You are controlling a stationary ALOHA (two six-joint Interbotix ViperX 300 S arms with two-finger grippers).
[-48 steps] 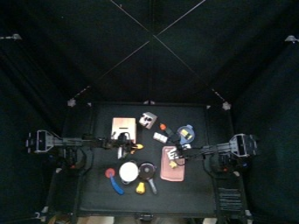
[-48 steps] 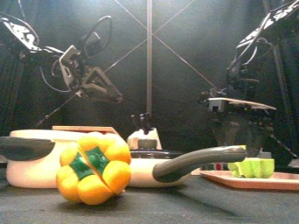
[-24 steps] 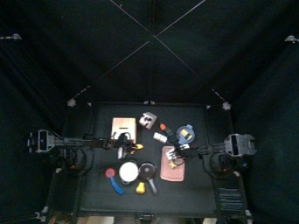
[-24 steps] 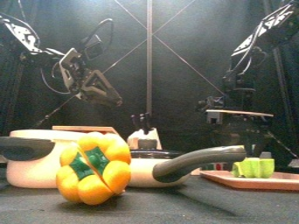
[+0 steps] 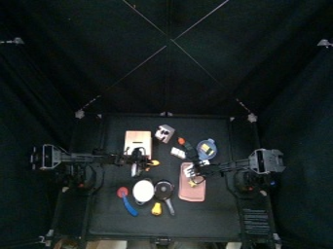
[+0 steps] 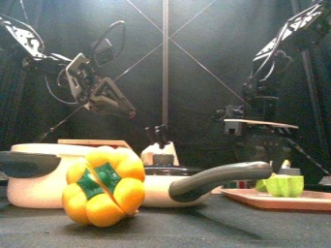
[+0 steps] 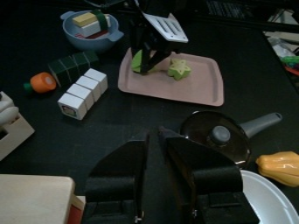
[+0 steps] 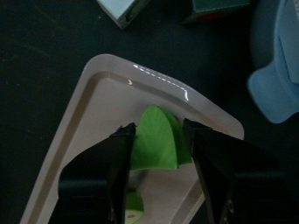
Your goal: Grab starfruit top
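Over the last second the right claw has sunk toward the tray and its jaws have drawn in from full spread. They now stand one on each side of the starfruit top, apart from it or just brushing it. Nothing is gripped or lifted yet. My reading is that the approach is finished and the squeeze is under way, so what remains is to close fully and raise the piece.

In the front view, the pepper and the pan stand nearest. The tray lies behind them at 4 o'clock, with the green piece upright on it. Seen from above, the tray sits at 4 o'clock from the table's middle, with the right claw over its far end.

The starfruit top is a small bright green wedge with a smooth, ridged side, narrower than the gap between the jaws. It stands on the pink tray, and a paler, pointed piece lies just beside it.

The left claw hangs farther back at 9 o'clock, its jaws together and empty.
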